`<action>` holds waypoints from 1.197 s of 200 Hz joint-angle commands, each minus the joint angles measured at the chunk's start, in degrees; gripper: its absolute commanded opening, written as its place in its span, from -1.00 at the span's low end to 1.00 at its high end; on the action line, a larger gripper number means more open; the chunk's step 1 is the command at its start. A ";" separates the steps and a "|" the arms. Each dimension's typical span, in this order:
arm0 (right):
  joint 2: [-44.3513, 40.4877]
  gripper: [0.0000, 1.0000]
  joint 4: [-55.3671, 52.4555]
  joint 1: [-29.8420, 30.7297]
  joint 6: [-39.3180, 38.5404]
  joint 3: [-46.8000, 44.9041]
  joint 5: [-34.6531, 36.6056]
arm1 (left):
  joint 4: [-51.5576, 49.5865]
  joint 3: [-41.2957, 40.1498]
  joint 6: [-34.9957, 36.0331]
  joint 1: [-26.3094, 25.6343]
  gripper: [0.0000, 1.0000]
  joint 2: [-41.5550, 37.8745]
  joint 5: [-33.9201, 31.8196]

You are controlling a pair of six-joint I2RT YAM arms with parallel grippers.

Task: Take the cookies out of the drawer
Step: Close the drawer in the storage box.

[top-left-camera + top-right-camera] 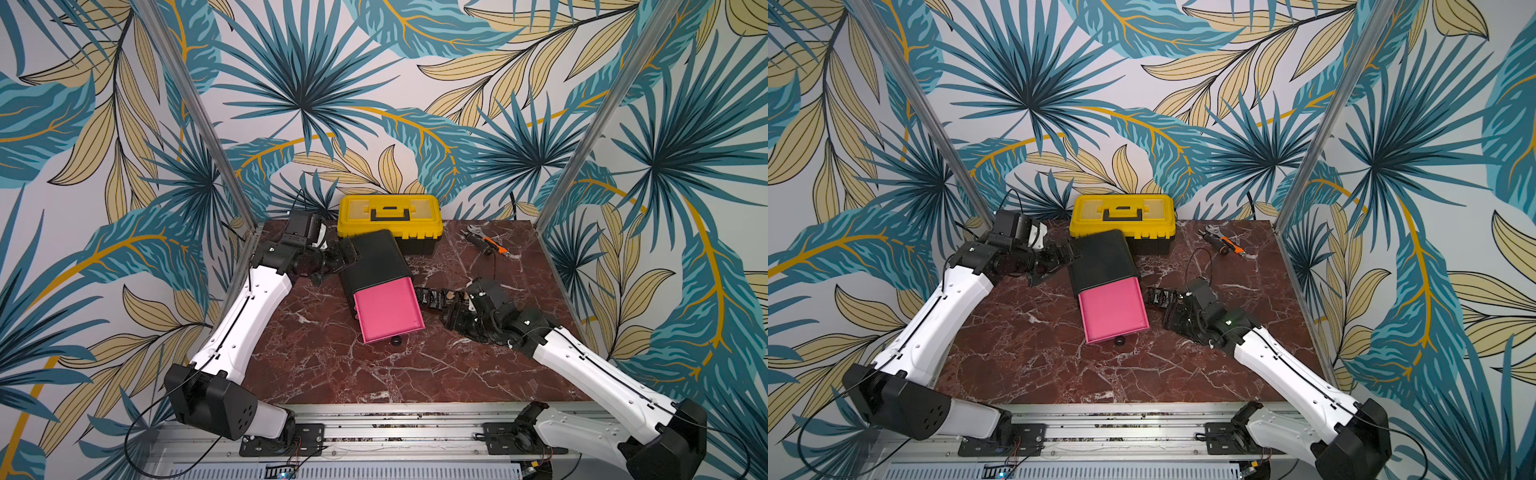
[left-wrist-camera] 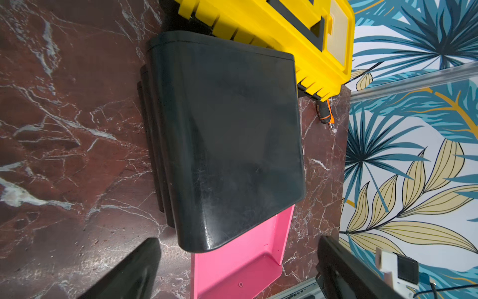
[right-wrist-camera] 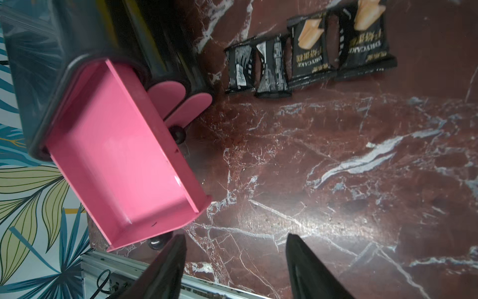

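The pink drawer (image 1: 388,309) (image 1: 1113,309) stands pulled out of the black cabinet (image 1: 374,257) (image 1: 1100,257), and its inside (image 3: 116,160) (image 2: 232,264) shows nothing in it. Several black cookies packets (image 1: 436,296) (image 1: 1160,297) (image 3: 307,51) lie in a row on the marble table, just right of the drawer. My right gripper (image 1: 455,322) (image 1: 1173,320) (image 3: 235,259) hovers open beside that row, with only bare marble between its fingers. My left gripper (image 1: 347,253) (image 1: 1065,257) (image 2: 238,274) is open at the cabinet's left side.
A yellow toolbox (image 1: 388,218) (image 1: 1121,216) (image 2: 284,26) stands against the cabinet's back. Orange-and-black hand tools (image 1: 486,245) (image 1: 1225,245) lie at the back right. A black knob (image 1: 397,341) sticks out of the drawer front. Lower pink drawer fronts (image 3: 181,103) are closed.
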 commanded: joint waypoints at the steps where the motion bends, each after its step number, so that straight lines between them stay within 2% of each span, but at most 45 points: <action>1: 0.17 0.26 2.36 2.11 5.42 -2.45 2.48 | 0.30 -3.22 2.60 0.93 1.00 -2.09 -0.29; 15: 1.59 0.22 4.07 3.50 7.15 -2.45 1.35 | -0.56 -3.25 0.80 2.06 1.00 -1.20 1.33; 32: 3.76 0.18 4.81 5.66 6.92 -1.99 2.02 | 4.01 -5.81 0.58 2.30 1.00 -0.14 5.83; 58: 7.37 0.16 3.59 9.44 8.29 -0.22 3.69 | 1.51 -4.31 -0.05 2.48 1.00 2.81 7.04; 93: 10.93 0.06 7.02 13.12 10.80 -0.43 4.01 | 3.13 -5.45 0.06 2.40 1.00 4.26 7.75; 131: 14.77 -0.07 12.00 13.54 11.64 0.55 4.49 | 3.87 -6.12 0.16 2.41 1.00 5.81 8.05; 180: 17.29 -0.19 16.67 13.49 11.21 3.36 8.92 | 4.89 -8.75 -0.29 2.32 1.00 6.79 9.02; 239: 18.37 -0.20 17.00 13.49 7.42 9.13 11.97 | 4.30 -11.38 0.87 2.34 1.00 6.88 8.57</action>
